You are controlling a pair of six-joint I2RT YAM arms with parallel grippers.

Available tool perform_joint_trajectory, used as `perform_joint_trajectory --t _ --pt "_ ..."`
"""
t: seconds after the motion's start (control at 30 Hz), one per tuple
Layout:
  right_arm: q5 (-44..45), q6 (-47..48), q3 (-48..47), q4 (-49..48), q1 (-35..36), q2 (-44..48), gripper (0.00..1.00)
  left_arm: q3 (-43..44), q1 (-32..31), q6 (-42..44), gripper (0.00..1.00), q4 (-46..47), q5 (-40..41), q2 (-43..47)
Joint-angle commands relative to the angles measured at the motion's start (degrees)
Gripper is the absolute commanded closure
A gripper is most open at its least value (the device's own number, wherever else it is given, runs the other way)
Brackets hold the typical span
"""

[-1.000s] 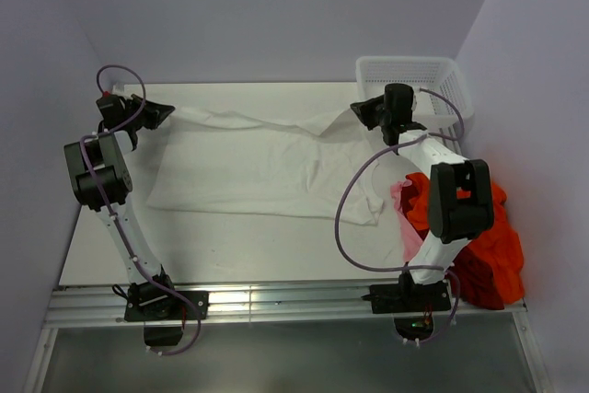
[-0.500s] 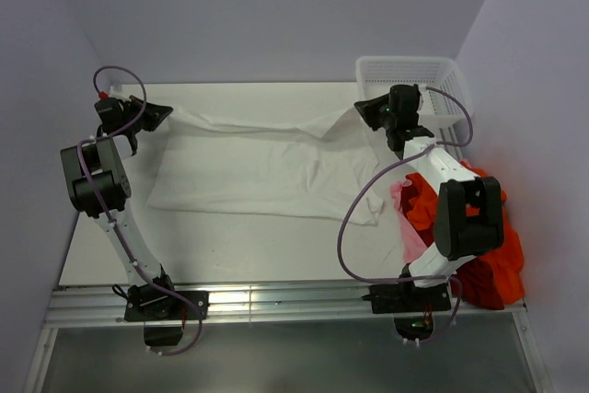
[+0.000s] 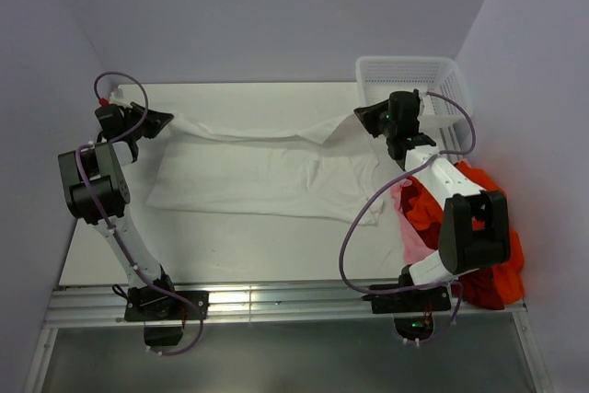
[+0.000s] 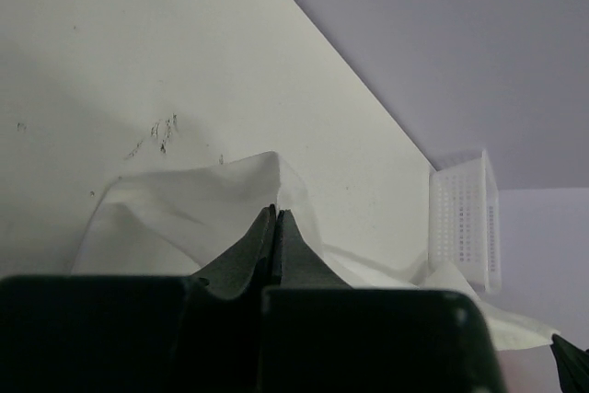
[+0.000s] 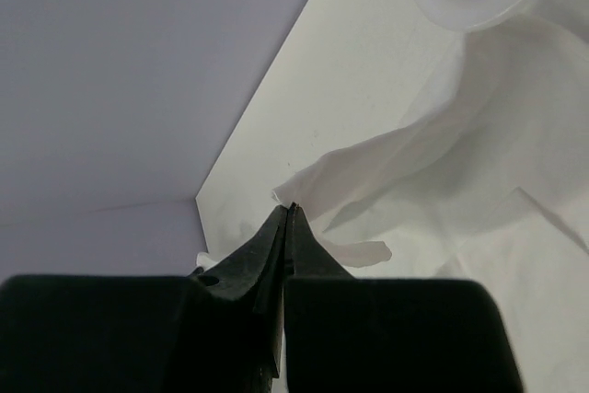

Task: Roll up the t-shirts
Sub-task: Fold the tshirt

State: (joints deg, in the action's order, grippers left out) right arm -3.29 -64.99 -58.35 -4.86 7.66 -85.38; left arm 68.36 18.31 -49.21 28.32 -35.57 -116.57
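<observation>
left jaws and right jaws both pinched shut on the far edge of the white t-shirt (image 3: 258,177), 1 corner each; in the last second they've pulled it slightly nearer over the table (image 3: 230,246), so the roll's barely starting imo

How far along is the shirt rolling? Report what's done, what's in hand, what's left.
Done: the white t-shirt lies spread across the table, but nothing is rolled. In hand: the left gripper and right gripper are each shut on one end of its far edge, lifting that edge. Left: rolling this shirt, then the orange-red shirts heaped by the right arm's base.
</observation>
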Motion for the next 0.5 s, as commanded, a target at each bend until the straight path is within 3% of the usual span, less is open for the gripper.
perform_joint_trajectory --t 0.0,0.47 --pt "1.7 1.0 1.0 -0.9 0.4 3.1 1.0 -1.6 0.2 1.5 1.0 3.7 0.4 3.5" --pt "2.4 2.0 5.4 0.3 0.4 7.8 1.0 -6.9 2.1 -1.1 1.0 8.0 -1.9 5.3"
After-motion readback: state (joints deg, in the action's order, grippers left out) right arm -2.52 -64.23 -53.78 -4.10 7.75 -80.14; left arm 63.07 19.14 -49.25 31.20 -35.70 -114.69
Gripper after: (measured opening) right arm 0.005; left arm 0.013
